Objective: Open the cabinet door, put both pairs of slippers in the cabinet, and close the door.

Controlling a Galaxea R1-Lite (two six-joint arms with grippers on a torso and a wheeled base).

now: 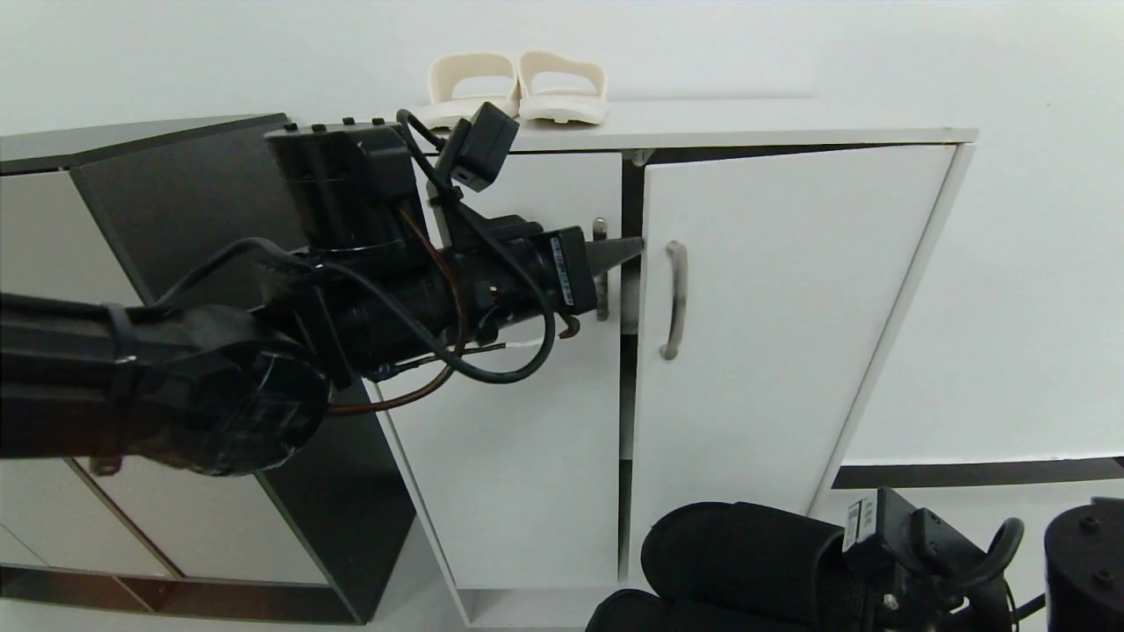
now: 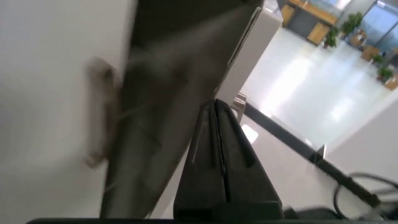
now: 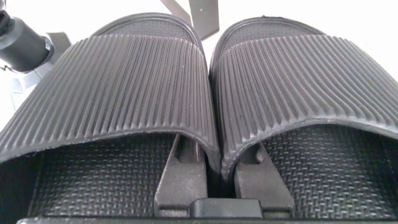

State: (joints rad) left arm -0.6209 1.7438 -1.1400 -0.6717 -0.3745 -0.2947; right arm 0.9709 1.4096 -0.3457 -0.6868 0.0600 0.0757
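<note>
Now the left pincer (image 1: 629, 253), pressed together, pokes its tip into the gap at the ajar door (image 1: 773, 351) and may slip off the smooth edge, while the right pincer (image 3: 216, 158) pinches the black slippers (image 1: 738, 553) low before the cabinet (image 1: 790, 123), white slippers (image 1: 518, 88) on top.

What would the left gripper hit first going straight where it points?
Probably the inner edge of the white right-hand cabinet door, beside its curved metal handle. The left gripper tip sits at the dark door gap; depth unclear.
</note>
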